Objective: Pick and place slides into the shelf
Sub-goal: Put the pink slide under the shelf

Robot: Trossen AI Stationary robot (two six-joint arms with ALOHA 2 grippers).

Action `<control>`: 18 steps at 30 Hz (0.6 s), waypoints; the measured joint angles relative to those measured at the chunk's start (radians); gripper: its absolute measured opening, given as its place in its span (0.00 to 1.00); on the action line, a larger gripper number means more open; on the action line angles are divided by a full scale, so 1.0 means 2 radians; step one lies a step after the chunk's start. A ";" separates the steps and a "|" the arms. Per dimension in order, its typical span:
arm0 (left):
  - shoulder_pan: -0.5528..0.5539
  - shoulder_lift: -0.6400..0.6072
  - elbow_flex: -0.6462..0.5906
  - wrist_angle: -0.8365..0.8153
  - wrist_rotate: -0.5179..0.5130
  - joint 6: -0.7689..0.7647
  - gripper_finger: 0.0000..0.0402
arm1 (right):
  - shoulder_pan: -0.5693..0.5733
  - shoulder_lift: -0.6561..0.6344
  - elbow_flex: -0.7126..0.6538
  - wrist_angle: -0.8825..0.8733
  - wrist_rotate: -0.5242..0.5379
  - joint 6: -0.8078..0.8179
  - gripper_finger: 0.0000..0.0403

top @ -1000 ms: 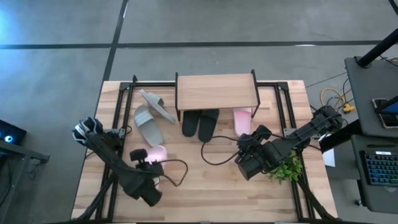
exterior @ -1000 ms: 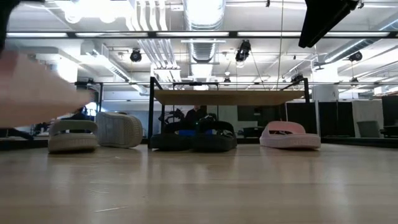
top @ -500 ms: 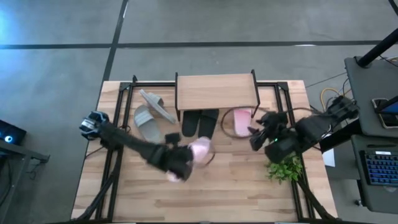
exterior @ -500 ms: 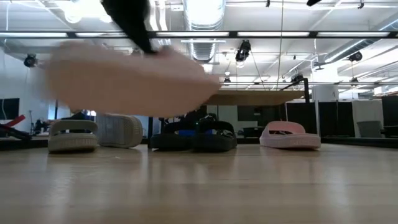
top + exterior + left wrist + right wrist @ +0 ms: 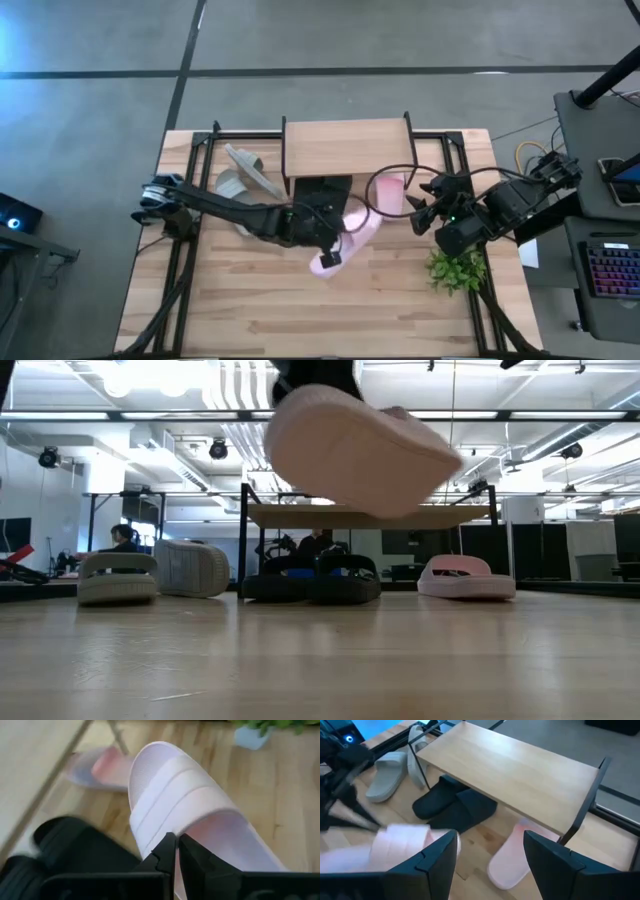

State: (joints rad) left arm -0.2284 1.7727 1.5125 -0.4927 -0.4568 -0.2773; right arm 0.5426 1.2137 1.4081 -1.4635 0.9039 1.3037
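Light wood table (image 5: 400, 310) on a grey concrete floor; an open ceiling with ducts and strip lights shows behind. Counted: two grey slides (image 5: 243, 172) left of the shelf (image 5: 347, 146), two black slides (image 5: 451, 805) under it, one pink slide (image 5: 512, 855) at its right leg, one pink slide (image 5: 345, 240) held off the table. Left gripper (image 5: 176, 851) is clamped on the raised pink slide's edge, in front of the shelf. Right gripper (image 5: 490, 857) stands wide and empty near the shelf's right end.
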 joint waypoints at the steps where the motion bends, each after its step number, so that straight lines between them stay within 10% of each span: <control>1: 0.001 0.008 0.002 0.005 0.002 0.003 0.00 | 0.000 0.000 -0.003 0.000 0.001 0.002 0.55; 18: 0.058 0.160 0.127 -0.053 0.015 0.022 0.00 | -0.001 0.001 -0.012 -0.001 0.008 0.029 0.55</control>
State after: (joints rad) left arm -0.1116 2.0918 1.7659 -0.5985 -0.4263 -0.2329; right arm 0.5400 1.2148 1.3838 -1.4652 0.9199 1.3615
